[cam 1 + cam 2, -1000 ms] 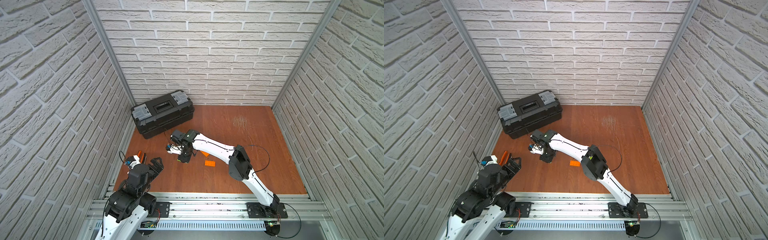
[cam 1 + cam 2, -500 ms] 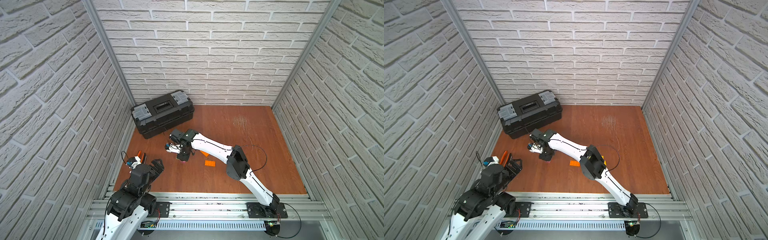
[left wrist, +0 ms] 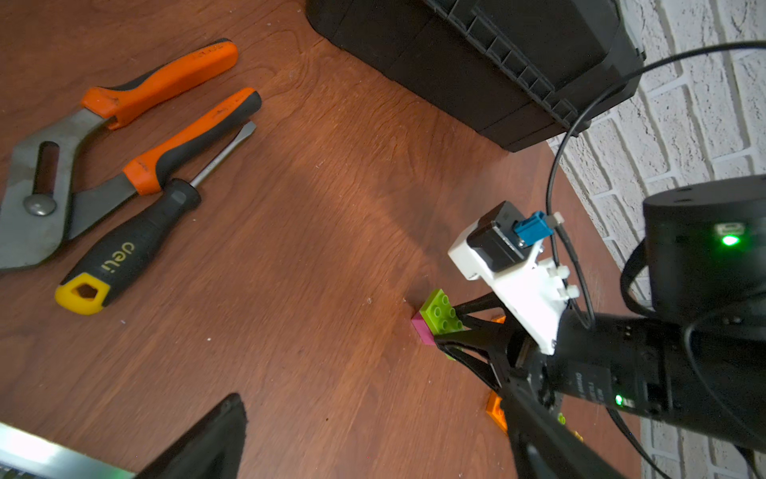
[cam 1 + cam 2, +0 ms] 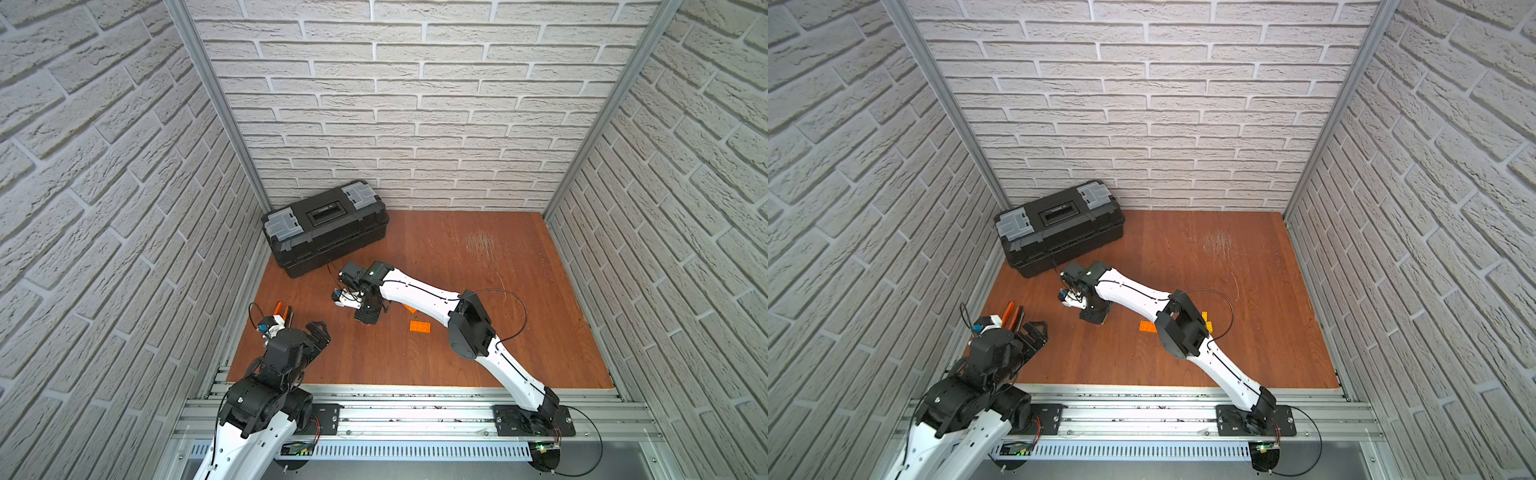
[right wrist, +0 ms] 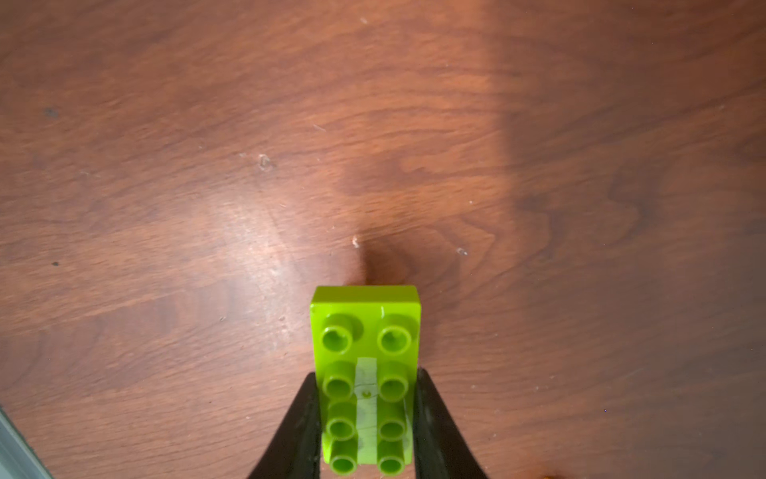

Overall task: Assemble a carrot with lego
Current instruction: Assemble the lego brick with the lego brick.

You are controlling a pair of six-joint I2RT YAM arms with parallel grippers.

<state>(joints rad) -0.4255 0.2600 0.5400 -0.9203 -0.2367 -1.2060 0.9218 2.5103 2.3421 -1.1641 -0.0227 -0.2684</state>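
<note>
My right gripper (image 5: 367,373) is shut on a lime-green long brick (image 5: 364,315), studs up, low over the wooden floor. In the left wrist view the lime-green brick (image 3: 441,317) sits on top of a pink brick (image 3: 422,331), held by the right gripper (image 3: 456,327). In both top views the right gripper (image 4: 365,318) (image 4: 1094,316) hides these bricks. An orange brick (image 4: 419,326) (image 4: 1147,326) lies loose to its right, with yellow pieces (image 4: 1206,322) beyond the arm. My left gripper (image 4: 318,332) (image 3: 373,448) stands open and empty near the front left.
A black toolbox (image 4: 324,226) stands at the back left by the wall. Orange-handled pliers (image 3: 103,124) and a black screwdriver (image 3: 136,244) lie at the left edge beside my left arm. The right arm's cable (image 4: 507,303) loops over the floor.
Barely anything: the right gripper keeps its hold on the lime-green brick at the same spot, and the left arm has only shifted slightly.
</note>
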